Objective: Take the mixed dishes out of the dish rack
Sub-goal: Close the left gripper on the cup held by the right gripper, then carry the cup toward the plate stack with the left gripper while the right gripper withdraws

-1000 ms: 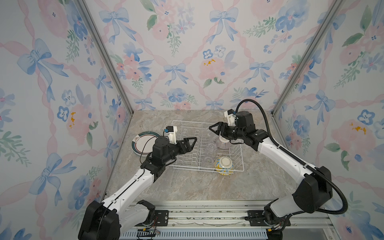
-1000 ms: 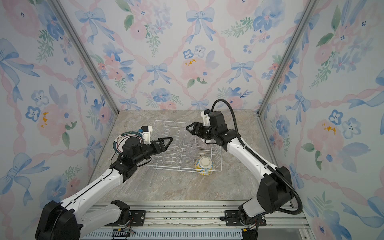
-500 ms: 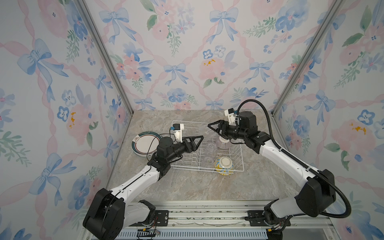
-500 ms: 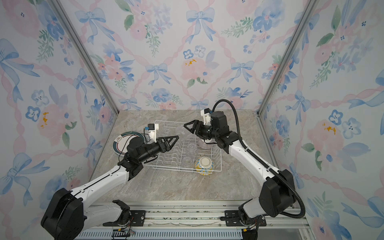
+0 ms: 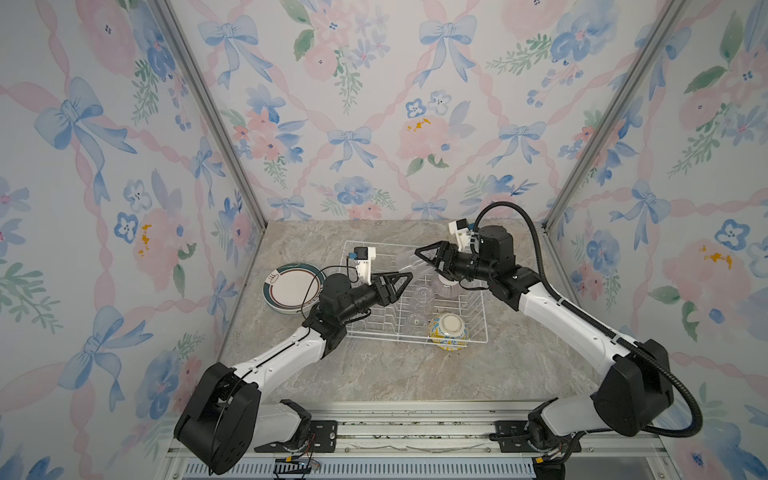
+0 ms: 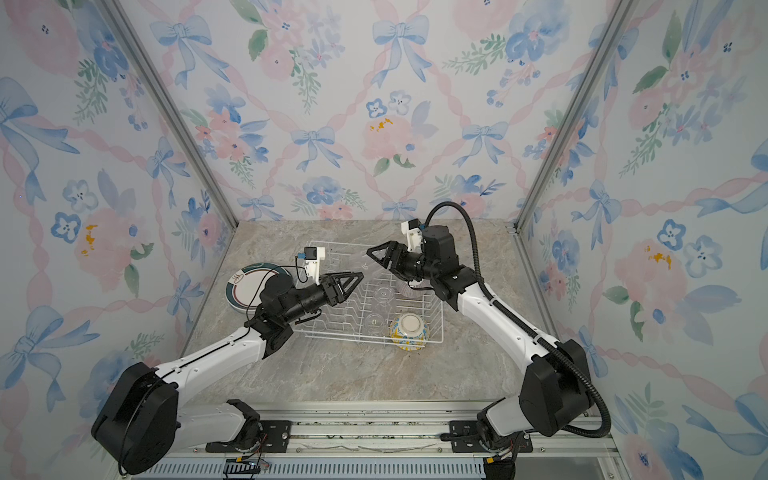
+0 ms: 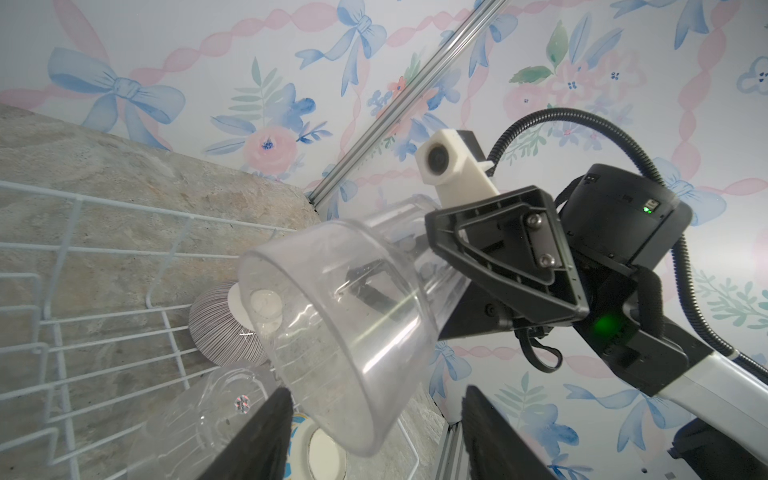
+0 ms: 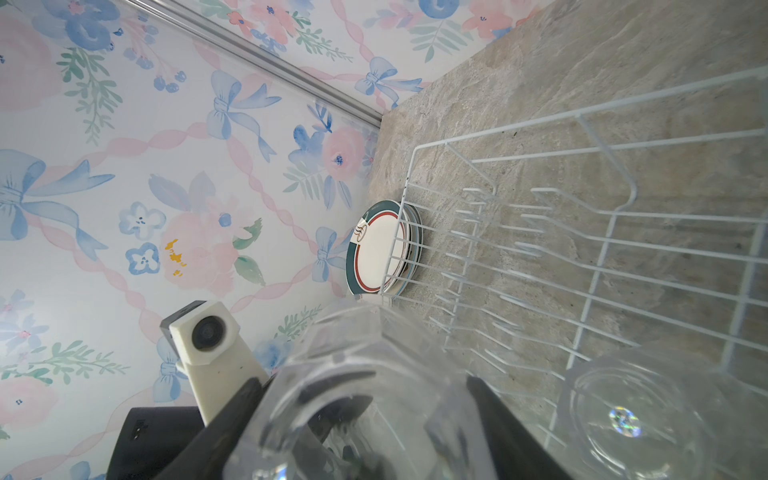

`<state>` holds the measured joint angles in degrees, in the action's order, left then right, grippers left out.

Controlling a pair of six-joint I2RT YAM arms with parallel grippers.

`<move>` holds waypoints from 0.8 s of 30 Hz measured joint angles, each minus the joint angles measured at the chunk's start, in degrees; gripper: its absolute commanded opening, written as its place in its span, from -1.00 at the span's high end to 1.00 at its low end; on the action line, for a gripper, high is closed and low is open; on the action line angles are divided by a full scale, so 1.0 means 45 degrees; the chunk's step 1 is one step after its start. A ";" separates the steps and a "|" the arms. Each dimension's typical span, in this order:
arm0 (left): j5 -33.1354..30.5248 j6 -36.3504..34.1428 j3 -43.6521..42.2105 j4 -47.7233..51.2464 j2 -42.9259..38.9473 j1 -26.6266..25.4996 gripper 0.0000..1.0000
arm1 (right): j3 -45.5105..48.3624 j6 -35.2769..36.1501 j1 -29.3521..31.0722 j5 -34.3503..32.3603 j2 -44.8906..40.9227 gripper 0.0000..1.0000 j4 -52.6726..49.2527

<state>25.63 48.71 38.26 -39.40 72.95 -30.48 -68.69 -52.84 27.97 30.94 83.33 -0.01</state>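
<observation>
My right gripper (image 5: 419, 254) (image 8: 363, 384) is shut on a clear glass cup (image 5: 404, 262) (image 8: 365, 411), holding it on its side above the white wire dish rack (image 5: 478, 337) (image 6: 434, 338). My left gripper (image 5: 409, 277) (image 7: 374, 432) is open, its fingers standing on either side of the cup's (image 7: 340, 316) open rim with gaps showing. In the rack are a yellow-blue bowl (image 5: 448, 330), a purple-striped bowl (image 5: 441, 286) (image 7: 216, 332) and two more clear cups (image 5: 422, 296). Stacked plates (image 5: 291, 291) (image 8: 378, 249) lie on the table left of the rack.
The rack's upright dividers (image 8: 478, 257) stand bare on its left half. Floral walls close in the marble table on three sides, and a metal rail (image 5: 415, 432) runs along the front.
My left gripper has moved slightly right and up over the rack toward the cup's rim, its jaws narrowing. The right gripper has shifted slightly left with the cup.
</observation>
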 measured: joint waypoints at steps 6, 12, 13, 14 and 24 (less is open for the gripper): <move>0.0146 0.0097 0.0457 -0.0253 0.0544 -0.0180 -0.20 | 0.0185 -0.0379 0.0000 0.0223 -0.0078 0.32 0.0515; 0.0238 0.0223 0.1112 -0.0291 0.1137 -0.0389 -0.04 | 0.0418 -0.0529 0.0000 0.0374 -0.0107 0.31 0.0651; 0.0238 0.0233 0.1185 -0.0301 0.1180 -0.0398 -0.01 | 0.0452 -0.0559 0.0000 0.0389 -0.0117 0.31 0.0699; 0.0272 0.0228 0.1234 -0.0330 0.1229 -0.0427 0.03 | 0.0476 -0.0602 0.0000 0.0398 -0.0121 0.31 0.0733; 0.0840 0.0539 0.1409 -0.0952 0.1452 -0.0695 1.00 | 0.0602 -0.1263 0.0141 0.0151 -0.0136 0.15 0.1185</move>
<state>29.41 51.13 44.60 -43.68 79.48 -33.61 -65.98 -58.52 28.60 31.62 82.72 5.32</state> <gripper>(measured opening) 0.077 0.718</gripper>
